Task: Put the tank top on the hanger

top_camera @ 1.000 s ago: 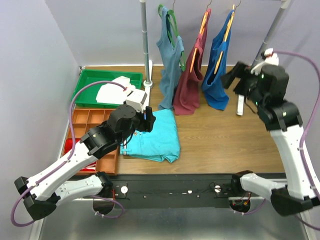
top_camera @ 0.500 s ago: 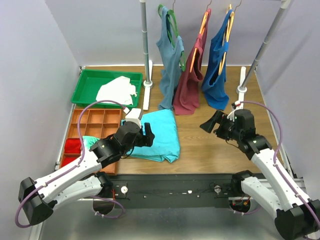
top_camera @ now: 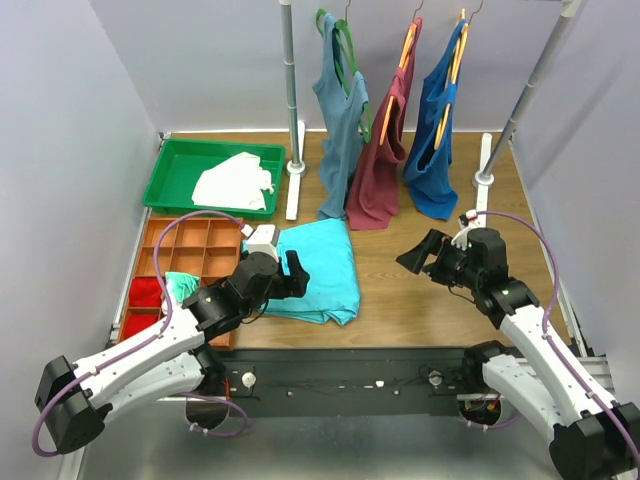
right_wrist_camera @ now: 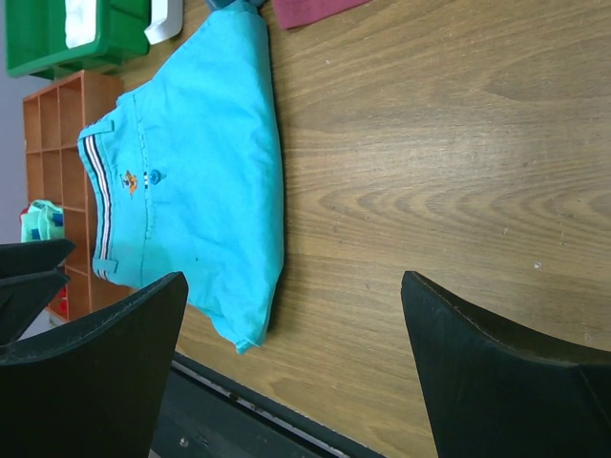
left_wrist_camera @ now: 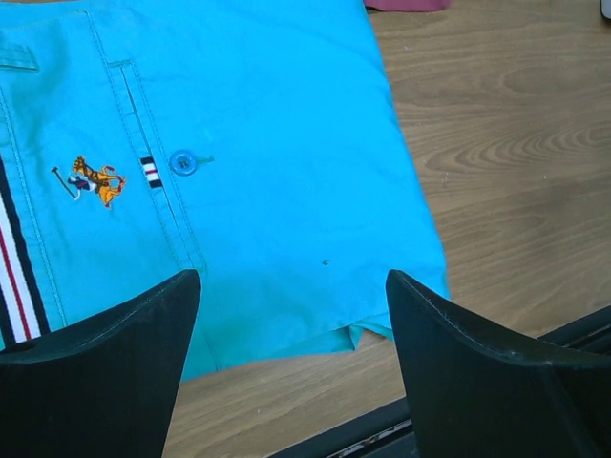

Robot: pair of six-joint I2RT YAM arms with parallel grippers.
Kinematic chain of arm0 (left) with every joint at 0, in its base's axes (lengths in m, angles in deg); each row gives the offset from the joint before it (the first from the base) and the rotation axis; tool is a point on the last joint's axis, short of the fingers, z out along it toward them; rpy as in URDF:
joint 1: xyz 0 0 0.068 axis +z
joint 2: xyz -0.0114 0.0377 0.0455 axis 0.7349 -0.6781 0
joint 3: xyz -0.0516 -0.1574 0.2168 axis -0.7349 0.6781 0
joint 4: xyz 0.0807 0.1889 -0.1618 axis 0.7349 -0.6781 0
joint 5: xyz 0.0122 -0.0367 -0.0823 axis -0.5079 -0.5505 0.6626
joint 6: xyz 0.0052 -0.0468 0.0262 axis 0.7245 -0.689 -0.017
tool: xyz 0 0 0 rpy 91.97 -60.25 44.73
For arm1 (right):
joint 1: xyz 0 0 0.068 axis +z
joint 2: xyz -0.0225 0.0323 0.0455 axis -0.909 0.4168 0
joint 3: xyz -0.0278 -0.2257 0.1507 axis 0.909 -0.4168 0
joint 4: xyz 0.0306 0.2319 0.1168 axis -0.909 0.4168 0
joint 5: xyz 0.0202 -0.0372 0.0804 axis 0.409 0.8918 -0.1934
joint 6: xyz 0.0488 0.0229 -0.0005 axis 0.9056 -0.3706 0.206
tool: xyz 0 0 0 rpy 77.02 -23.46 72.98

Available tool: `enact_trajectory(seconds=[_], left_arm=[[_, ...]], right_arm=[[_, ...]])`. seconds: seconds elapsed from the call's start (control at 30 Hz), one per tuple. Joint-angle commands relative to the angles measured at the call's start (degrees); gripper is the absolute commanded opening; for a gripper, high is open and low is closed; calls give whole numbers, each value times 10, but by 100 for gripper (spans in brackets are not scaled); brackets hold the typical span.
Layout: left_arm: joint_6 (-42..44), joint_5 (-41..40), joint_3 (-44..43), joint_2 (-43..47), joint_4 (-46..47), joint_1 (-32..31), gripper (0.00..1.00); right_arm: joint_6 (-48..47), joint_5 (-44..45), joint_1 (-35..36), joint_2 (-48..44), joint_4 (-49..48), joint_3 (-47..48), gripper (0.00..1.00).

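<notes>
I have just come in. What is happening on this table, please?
The royal blue tank top already hangs on the orange hanger at the back of the table. Neither arm holds anything. The left gripper is open, low above the folded turquoise garment. The right gripper is open over bare wood.
</notes>
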Motion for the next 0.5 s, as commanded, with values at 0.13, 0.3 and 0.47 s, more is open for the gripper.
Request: enact_trajectory(seconds=[0.13, 0.3, 0.47], left_arm=[[-21, -35, -1, 1, 10, 3, 88], [-27, -40, -15, 1, 7, 3, 89], [-31, -48, -29, 4, -4, 3, 91]], right_arm=[[-24, 9, -2, -5, -4, -3, 100], [-21, 13, -2, -2, -14, -6, 100], [-20, 14, -2, -4, -18, -13, 100]])
